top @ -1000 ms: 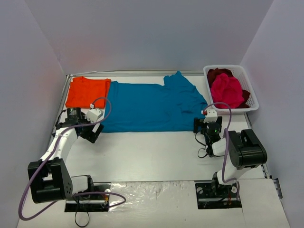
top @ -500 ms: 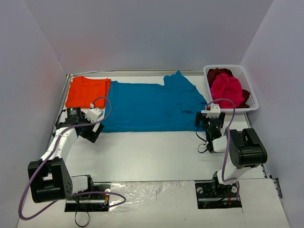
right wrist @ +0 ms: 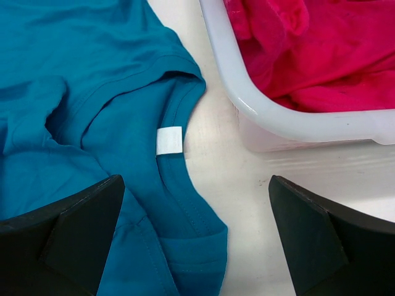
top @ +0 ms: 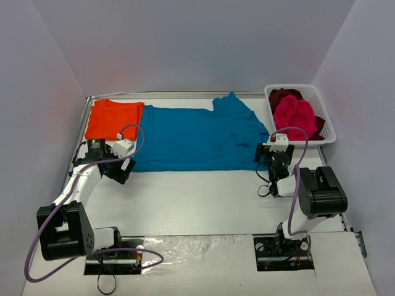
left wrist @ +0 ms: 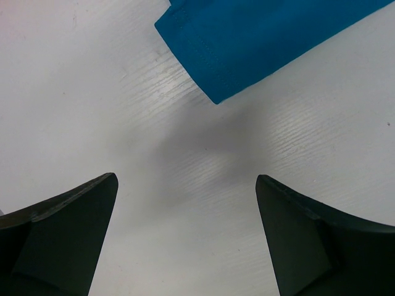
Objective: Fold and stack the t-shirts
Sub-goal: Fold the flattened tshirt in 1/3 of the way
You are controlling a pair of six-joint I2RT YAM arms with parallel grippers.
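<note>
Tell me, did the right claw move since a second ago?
Yes. In the top view the right claw moved up and to the right, closer to the white basket's near corner.

From above and behind, I see the whole table [top: 197, 197]. Wrist views look down close: teal shirt [left wrist: 265, 37] at twelve o'clock in the left, ten o'clock in the right.

Basket [right wrist: 271, 117] near right tool [right wrist: 194, 185]

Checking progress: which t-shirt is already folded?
The orange t-shirt, a rectangle at far left; the teal one lies spread flat, the pink and dark red sit bunched in the basket.
</note>
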